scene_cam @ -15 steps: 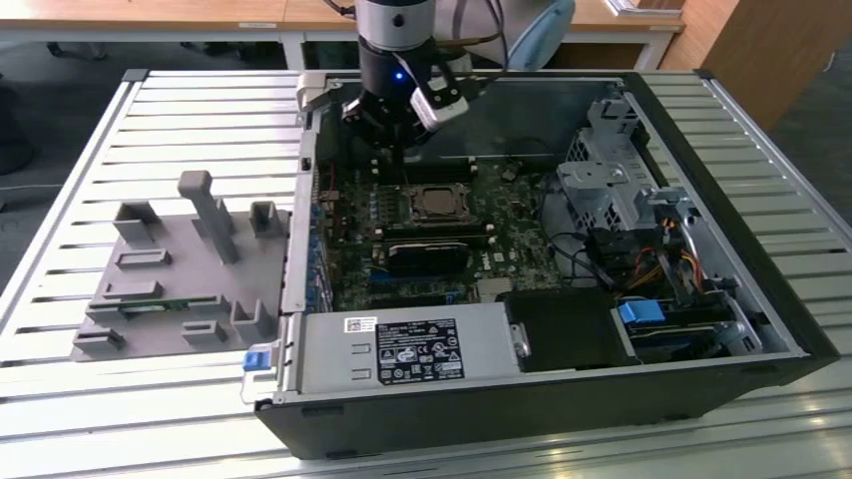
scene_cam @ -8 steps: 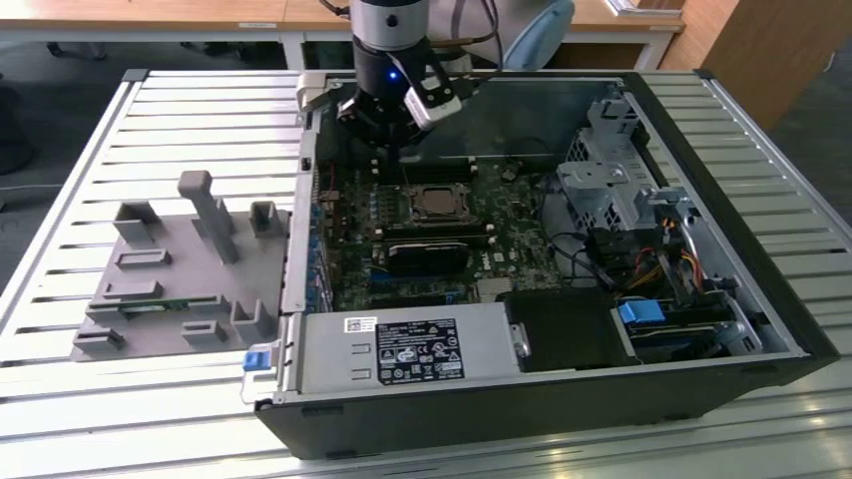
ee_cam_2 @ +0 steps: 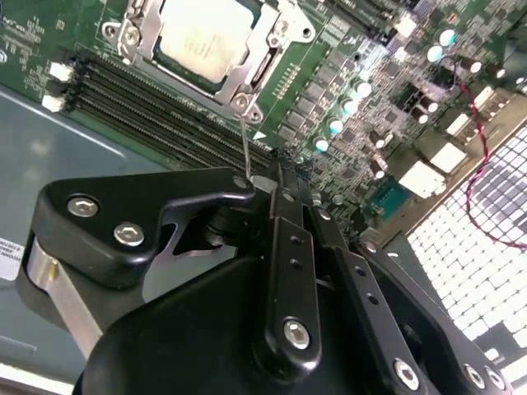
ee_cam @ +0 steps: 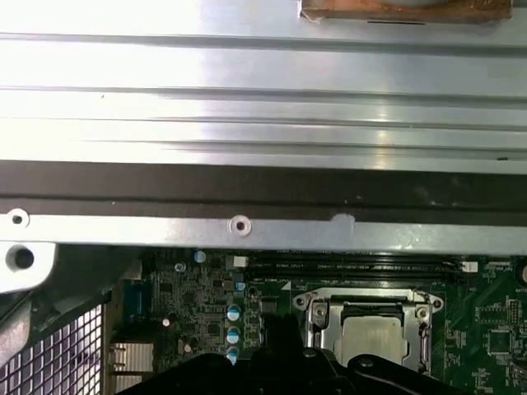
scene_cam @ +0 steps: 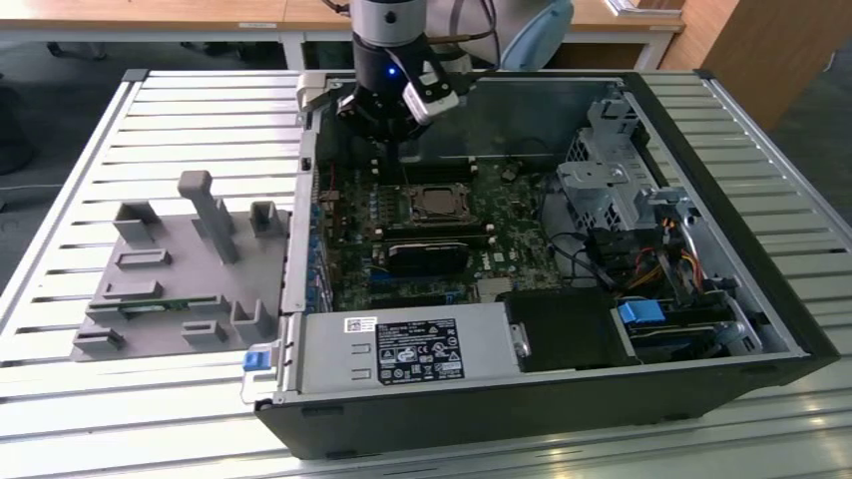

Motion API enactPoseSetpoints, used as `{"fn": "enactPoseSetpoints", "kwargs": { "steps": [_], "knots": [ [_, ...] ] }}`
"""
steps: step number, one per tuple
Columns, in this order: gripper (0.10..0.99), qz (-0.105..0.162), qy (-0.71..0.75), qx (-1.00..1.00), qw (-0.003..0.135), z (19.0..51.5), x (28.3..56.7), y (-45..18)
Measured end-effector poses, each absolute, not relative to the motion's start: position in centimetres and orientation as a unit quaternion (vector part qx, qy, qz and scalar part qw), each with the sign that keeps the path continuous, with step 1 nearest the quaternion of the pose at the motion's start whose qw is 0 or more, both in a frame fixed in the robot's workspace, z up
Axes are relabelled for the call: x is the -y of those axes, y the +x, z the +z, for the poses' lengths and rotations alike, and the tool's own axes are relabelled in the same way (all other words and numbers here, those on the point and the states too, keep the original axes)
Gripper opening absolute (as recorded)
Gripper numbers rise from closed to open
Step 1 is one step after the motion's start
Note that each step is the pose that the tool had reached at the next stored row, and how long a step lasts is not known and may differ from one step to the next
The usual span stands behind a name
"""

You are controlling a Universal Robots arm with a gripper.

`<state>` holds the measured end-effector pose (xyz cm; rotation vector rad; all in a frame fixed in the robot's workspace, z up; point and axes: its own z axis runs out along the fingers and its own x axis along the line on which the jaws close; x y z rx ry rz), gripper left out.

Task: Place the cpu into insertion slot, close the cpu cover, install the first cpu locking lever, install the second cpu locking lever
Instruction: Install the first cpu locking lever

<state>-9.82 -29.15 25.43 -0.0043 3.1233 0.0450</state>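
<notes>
Lever stage: the cpu is sitting in its slot and the gripper is meeting a raised locking lever.

The cpu (ee_cam_2: 202,37) is lying flat in the socket, just beyond and below the gripper's tip. Being square, it has no long axis, and its metal top is facing up. The cpu cover (ee_cam_2: 136,33) appears to be lying closed around it, framing that top. From the socket corner nearest the gripper, a thin cpu locking lever (ee_cam_2: 244,144) is standing up, its long axis running straight to the tip of the gripper (ee_cam_2: 265,185). I cannot tell whether the gripper is clamping it or only touching. I judge that 2 steps are done and a lever step is in hand, calling for a controlled swing down and a tuck under its catch. The green board (ee_cam_2: 346,90) is spreading underneath, inside the case (scene_cam: 533,419).
</notes>
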Motion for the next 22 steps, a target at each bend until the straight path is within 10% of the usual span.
{"fn": "enactPoseSetpoints", "kwargs": {
  "steps": [22],
  "knots": [
    [0.106,0.034,-0.001,-0.999,0.009,24.9,28.9,-6.5]
  ]
}}
